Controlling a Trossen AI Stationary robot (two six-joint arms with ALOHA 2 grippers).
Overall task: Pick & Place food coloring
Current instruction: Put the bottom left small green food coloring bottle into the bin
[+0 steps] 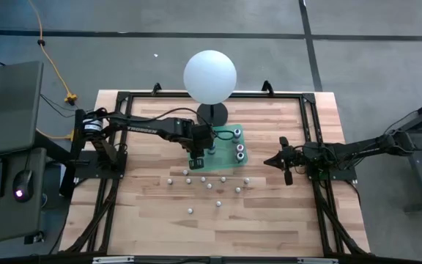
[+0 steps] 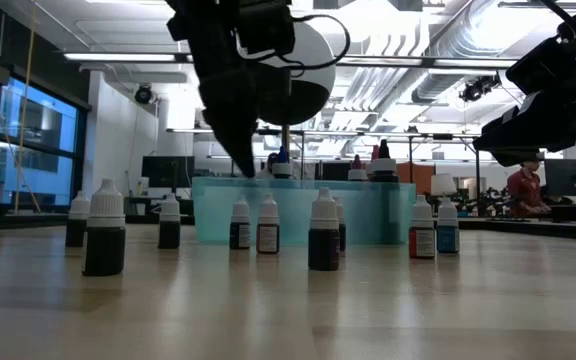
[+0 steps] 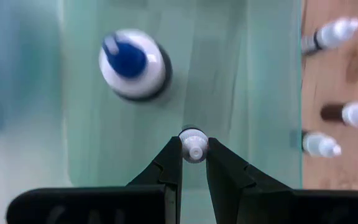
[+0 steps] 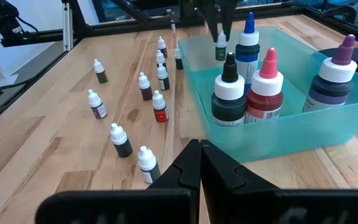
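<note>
High view lays out a wooden tabletop (image 1: 152, 220) carrying a white sphere (image 1: 209, 75) on a black stand, with a teal bin (image 4: 328, 121) beside it. Inside the bin stand four large bottles: blue-topped (image 4: 248, 43), black-topped (image 4: 229, 96), pink-topped (image 4: 266, 90) and purple-topped (image 4: 331, 81). The left gripper (image 3: 194, 152) hangs over the bin, its fingers pinching a small food coloring bottle (image 3: 193, 145) by the cap, near the blue-topped one. The right gripper (image 4: 201, 155), pressed together and holding nothing, waits above the tabletop, right of the bin. More small food coloring bottles (image 4: 159, 107) stand scattered upright on the bare wood outside the bin.
</note>
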